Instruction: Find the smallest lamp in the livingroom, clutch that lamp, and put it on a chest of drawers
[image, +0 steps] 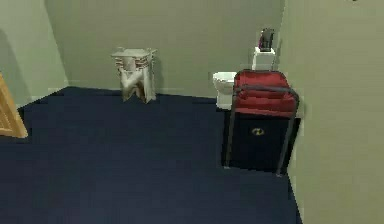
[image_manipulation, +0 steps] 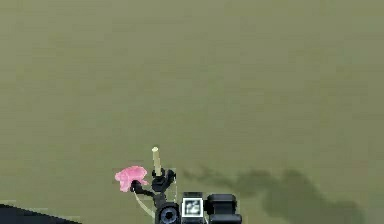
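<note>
**Holding something pink**

Forward view: a dark box with a red top (image: 262, 125) stands just beside a white toilet (image: 222, 88).

Arm side view: the gripper (image_manipulation: 153, 186) holds a small pink blob with a pale stick (image_manipulation: 130, 178), maybe the lamp. Turning might bump it on the green-brown wall (image_manipulation: 200, 80).

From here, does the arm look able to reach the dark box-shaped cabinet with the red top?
Probably not. The dark cabinet with the red top stands ahead by the white toilet, while the arm faces bare olive wall, with a pink thing at its jaws.
</note>
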